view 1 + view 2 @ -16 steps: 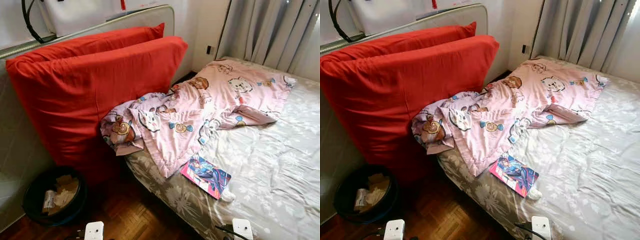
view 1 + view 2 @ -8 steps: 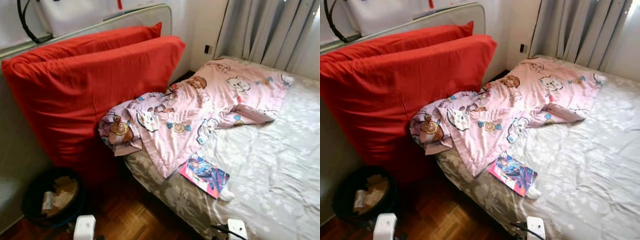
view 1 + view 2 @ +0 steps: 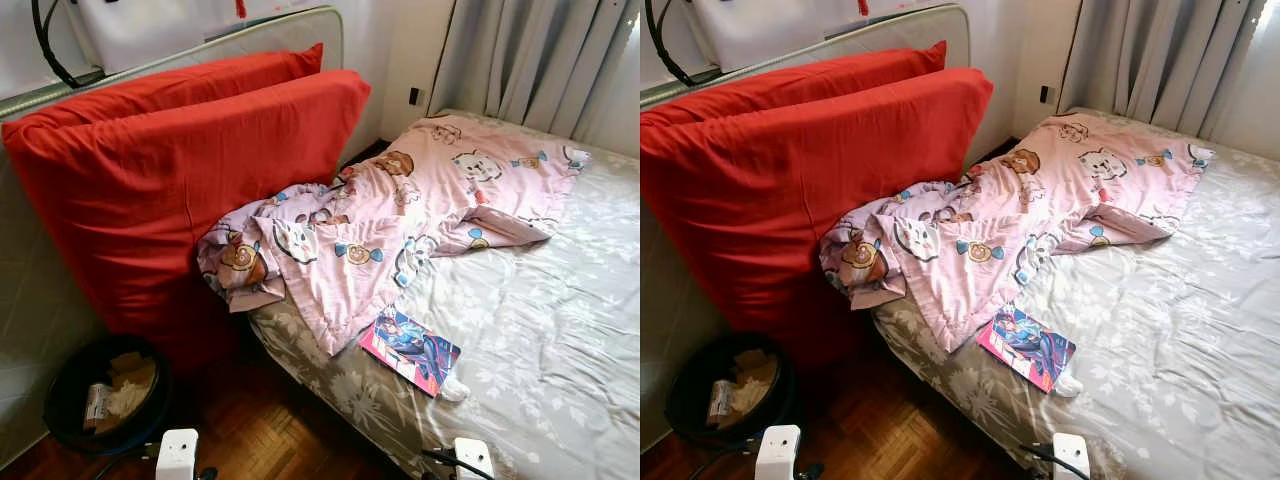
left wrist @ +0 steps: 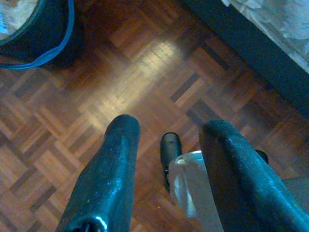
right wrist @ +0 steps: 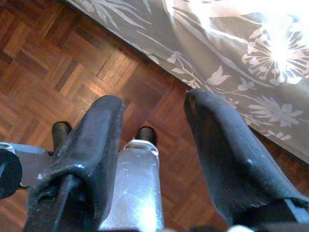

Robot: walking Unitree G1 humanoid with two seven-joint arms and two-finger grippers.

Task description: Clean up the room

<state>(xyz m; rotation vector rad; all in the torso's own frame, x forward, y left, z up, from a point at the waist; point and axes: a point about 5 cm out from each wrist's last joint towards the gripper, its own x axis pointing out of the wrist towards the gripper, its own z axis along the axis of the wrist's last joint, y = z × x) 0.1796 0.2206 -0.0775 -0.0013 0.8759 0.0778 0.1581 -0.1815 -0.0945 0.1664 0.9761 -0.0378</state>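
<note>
Moved: your view shifted slightly; things lie unchanged.
Bed: crumpled pink cartoon-print blanket point(image 3: 400, 215), colourful glossy book point(image 3: 410, 349).
Hands: left hand point(image 4: 166, 164), right hand point(image 5: 154, 145) both unclenched, empty.

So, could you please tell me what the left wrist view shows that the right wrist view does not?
The left wrist view alone takes in part of the dark bin, paper inside, beyond the open left tool. The right wrist view has more of the sunlit grey floral bed cover hanging past the open right tool. Both share the wooden parquet floor below.
</note>
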